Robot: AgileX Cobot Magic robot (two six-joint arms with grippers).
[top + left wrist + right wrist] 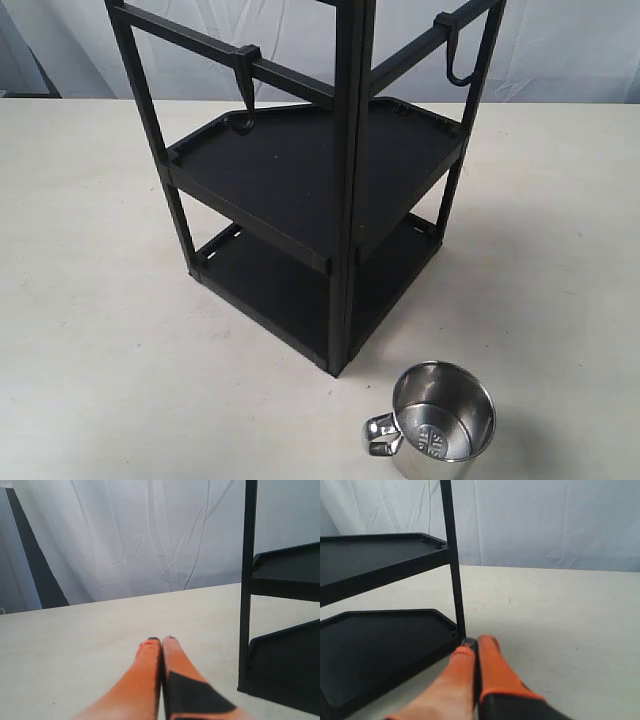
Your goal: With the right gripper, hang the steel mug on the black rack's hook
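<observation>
In the exterior view alone, the steel mug [443, 420] stands beside the black rack [300, 180]; wrist views show both pincers seemingly clenched empty.

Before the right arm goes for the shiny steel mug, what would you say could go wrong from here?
1. The shiny stainless steel mug stands upright at the exterior view's bottom edge; its mirror-smooth wall may slip in the closed right gripper.
2. The slim black hook hangs under a crossbar of the tall black rack, so the small loop handle needs precise alignment.
3. The rounder J-shaped hook could be mistaken for the target.
</observation>
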